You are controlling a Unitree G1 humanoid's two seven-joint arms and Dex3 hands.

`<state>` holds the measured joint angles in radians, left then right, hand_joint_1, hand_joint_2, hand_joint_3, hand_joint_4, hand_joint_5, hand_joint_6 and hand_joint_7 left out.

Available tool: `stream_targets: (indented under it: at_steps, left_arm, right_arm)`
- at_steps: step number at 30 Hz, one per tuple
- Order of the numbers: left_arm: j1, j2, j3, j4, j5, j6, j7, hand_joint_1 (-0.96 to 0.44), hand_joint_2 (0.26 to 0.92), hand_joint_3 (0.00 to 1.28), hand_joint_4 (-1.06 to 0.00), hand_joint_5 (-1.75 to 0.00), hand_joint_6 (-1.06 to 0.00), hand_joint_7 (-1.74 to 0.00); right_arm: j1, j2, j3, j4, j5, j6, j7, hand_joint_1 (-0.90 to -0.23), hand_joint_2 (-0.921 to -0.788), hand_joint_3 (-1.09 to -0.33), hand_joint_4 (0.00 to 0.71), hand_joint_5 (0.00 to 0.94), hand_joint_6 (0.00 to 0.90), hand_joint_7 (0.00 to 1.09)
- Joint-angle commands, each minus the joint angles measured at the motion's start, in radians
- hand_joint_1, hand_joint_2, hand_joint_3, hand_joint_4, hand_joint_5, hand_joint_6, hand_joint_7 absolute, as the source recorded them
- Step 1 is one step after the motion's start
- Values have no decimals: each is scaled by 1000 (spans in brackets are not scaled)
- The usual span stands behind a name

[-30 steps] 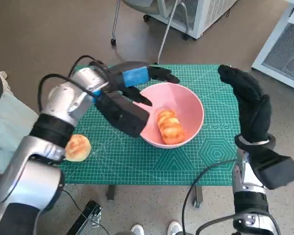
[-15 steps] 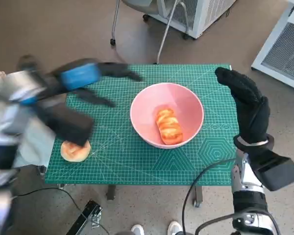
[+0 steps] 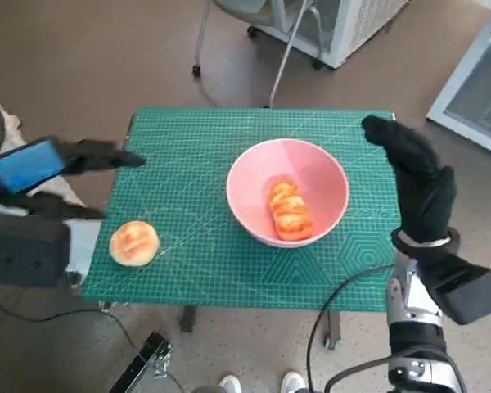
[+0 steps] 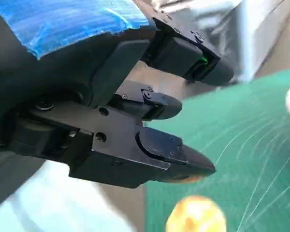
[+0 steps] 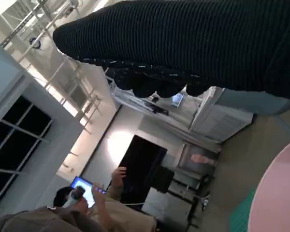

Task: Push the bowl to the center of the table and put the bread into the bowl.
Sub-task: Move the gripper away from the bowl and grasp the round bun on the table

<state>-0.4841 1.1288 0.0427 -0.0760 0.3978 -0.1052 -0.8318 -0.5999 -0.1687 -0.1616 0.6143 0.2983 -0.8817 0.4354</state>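
Swinging away from the bowl since a second ago, the left hand point(image 3: 53, 164) now hangs off the table's left edge, its fingers point(image 3: 106, 154) spread apart and grasping nothing, the tips just over the mat's border. In the left wrist view the black fingers point(image 4: 169, 150) stand apart above the green surface, with a round bun point(image 4: 195, 216) blurred beneath them. That bun point(image 3: 134, 243) lies on the mat near the front left corner, just beside the left hand but not touched by it.

The right hand point(image 3: 413, 176) stays raised upright at the table's right side, gloved fingers extended and holding nothing, close to the bowl's right rim but apart from it. The right wrist view shows the glove point(image 5: 193, 43) as a dark band and a sliver of pink rim point(image 5: 280, 193) at the corner.

The pink bowl point(image 3: 245, 176) sits near the middle of the green cutting mat point(image 3: 196, 139), slightly toward the right, as it did before. Inside it lies a long ridged bread point(image 3: 290, 210), resting on the bowl's bottom.

A person point(image 5: 87, 203) sits in the background of the right wrist view, and a chair's legs point(image 3: 270, 57) stand beyond the table.
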Motion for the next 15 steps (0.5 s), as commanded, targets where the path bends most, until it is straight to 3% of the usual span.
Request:
stream_targets:
  at_steps: [1, 15]
  left_arm:
    - [75, 20, 16, -67, 18, 78, -29, 19, 869, 1, -500, 0, -580, -109]
    - [148, -13, -3, -43, 20, 73, 8, -1, 851, 0, -475, -1, -598, -60]
  right_arm:
    - [9, 16, 1, 22, 12, 22, 16, -660, -921, -688, 376, 8, 70, 747]
    - [-5, 23, -3, 42, 21, 50, 35, -660, -921, -675, 380, 9, 73, 766]
